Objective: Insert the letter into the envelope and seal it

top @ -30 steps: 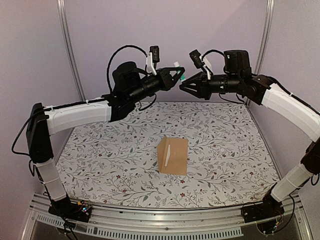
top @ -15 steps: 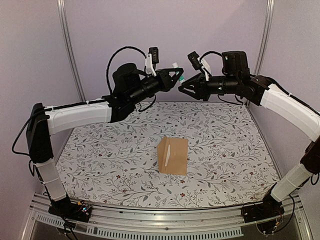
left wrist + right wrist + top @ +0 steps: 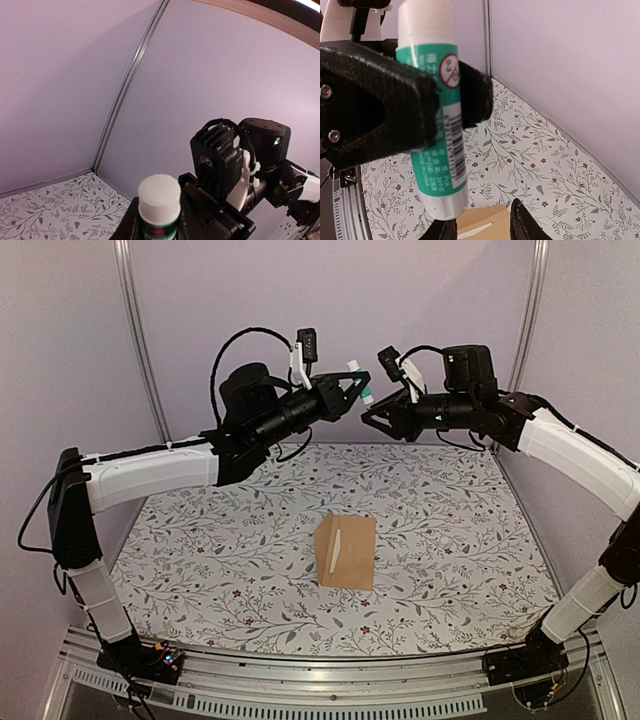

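The tan envelope (image 3: 347,551) lies flat at the table's middle, with a thin cream sliver of the letter (image 3: 338,543) showing on it. My left gripper (image 3: 352,390) is raised high at the back and shut on a green and white glue stick (image 3: 360,383), whose white cap (image 3: 159,192) points up in the left wrist view. My right gripper (image 3: 372,418) is open and empty, facing the left one, its fingertips just under the glue stick's (image 3: 437,125) lower end. The envelope (image 3: 485,220) shows far below between the right fingers.
The floral tablecloth (image 3: 220,540) covers the table. Purple walls stand close behind and at both sides, with metal posts (image 3: 135,330) in the back corners. The right wrist's camera housing (image 3: 225,160) sits close in front of the left gripper.
My right gripper has crept left toward the glue stick and slightly down. My left gripper has lifted a little with the stick. The envelope has not moved.
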